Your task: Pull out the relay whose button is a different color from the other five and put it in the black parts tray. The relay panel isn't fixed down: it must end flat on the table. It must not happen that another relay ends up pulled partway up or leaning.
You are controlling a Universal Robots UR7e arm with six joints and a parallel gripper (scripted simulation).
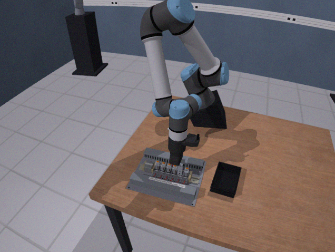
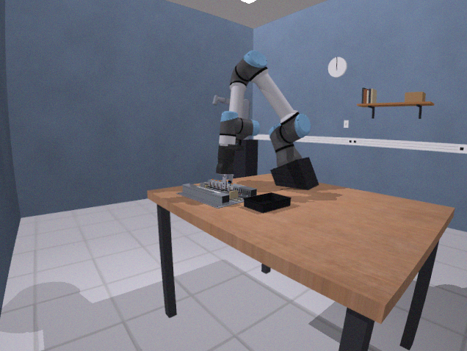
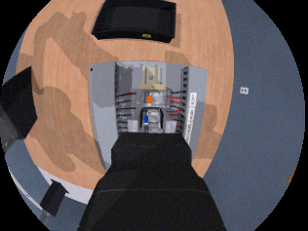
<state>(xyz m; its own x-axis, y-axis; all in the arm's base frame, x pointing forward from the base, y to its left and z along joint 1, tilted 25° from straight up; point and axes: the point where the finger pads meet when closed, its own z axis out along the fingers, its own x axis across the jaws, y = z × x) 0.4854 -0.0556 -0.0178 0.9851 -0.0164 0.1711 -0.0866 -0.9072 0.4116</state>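
Note:
The relay with the blue button (image 3: pixel 154 119) is the fifth from the left in the top view, where the fingers mostly hide it. My gripper (image 1: pixel 180 170) (image 2: pixel 227 179) (image 3: pixel 151 114) points down over the panel and is shut on this relay, one finger on each side. I cannot tell how far the relay is raised from its socket. The other relays have orange buttons; one (image 1: pixel 186 171) (image 3: pixel 156 99) stands at the tray end of the row. The grey relay panel (image 1: pixel 162 187) (image 2: pixel 203 194) (image 3: pixel 101 121) looks flat on the table.
The black parts tray (image 1: pixel 226 178) (image 2: pixel 267 203) (image 3: pixel 136 19) stands right of the panel in the top view, a short gap away, with nothing visible inside. Grey wiring ducts run along both sides of the relay row. The table's edge is near the panel's front left corner.

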